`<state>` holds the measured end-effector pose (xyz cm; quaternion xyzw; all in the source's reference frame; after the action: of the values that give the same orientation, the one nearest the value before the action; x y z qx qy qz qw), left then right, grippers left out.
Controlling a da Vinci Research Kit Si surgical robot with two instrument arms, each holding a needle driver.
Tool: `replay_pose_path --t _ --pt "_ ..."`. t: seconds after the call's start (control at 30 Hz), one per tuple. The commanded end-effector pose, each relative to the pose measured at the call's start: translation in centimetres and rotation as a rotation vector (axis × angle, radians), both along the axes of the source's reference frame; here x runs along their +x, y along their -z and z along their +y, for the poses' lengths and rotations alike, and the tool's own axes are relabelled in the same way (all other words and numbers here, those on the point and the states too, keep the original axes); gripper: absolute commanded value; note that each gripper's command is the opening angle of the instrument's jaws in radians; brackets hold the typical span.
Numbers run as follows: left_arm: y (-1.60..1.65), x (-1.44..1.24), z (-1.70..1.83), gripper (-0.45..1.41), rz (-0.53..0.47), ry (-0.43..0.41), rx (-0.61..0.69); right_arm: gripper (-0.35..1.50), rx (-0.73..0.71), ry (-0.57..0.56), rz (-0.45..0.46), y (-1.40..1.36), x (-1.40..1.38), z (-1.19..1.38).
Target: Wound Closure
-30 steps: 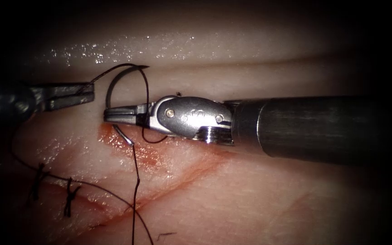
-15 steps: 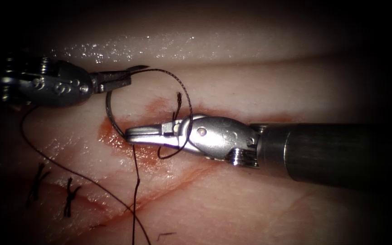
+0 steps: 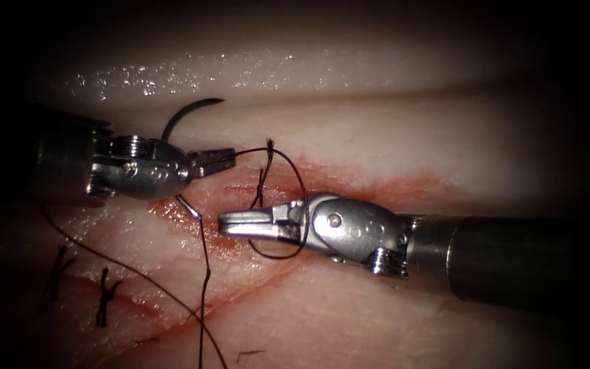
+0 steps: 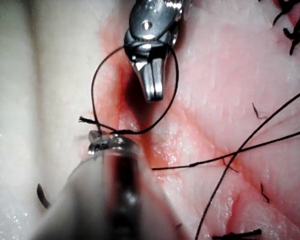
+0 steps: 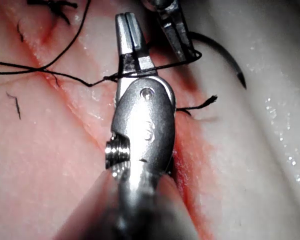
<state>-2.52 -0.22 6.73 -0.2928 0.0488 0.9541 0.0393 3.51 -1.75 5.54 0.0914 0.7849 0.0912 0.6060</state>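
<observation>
the left gripper (image 3: 223, 158) pinches the thread (image 3: 300, 179) near its frayed end. the right gripper (image 3: 230, 223) is pressed together, thread looped around it. the needle (image 3: 189, 111) lies free on the tissue (image 3: 377, 321), by its far edge.

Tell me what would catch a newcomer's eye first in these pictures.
First, the right arm's shiny steel tool at centre, a loop of dark thread wrapped round its shut, empty jaws. Next, the left arm's steel tool, left of it, shut on that thread near its frayed end. Behind it the curved dark needle arcs up, its other end emerging lower, over the pale tissue streaked with red fluid.
</observation>
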Motion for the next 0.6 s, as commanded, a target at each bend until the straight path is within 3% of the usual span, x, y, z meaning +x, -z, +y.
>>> replay_pose_path --t 0.03,0.33,0.6 --pt "-0.11 -0.08 -0.04 -0.45 -0.008 0.003 0.006 -0.35 0.008 -0.064 -0.018 -0.08 0.07 0.04" --pt "-0.26 -0.19 -0.33 -0.45 -0.019 0.002 0.036 -0.35 0.038 -0.284 -0.097 -0.21 0.07 0.16" --pt "-0.36 -0.23 -0.58 -0.45 0.002 -0.018 0.047 -0.35 0.144 -0.355 -0.150 -0.41 0.08 0.17"
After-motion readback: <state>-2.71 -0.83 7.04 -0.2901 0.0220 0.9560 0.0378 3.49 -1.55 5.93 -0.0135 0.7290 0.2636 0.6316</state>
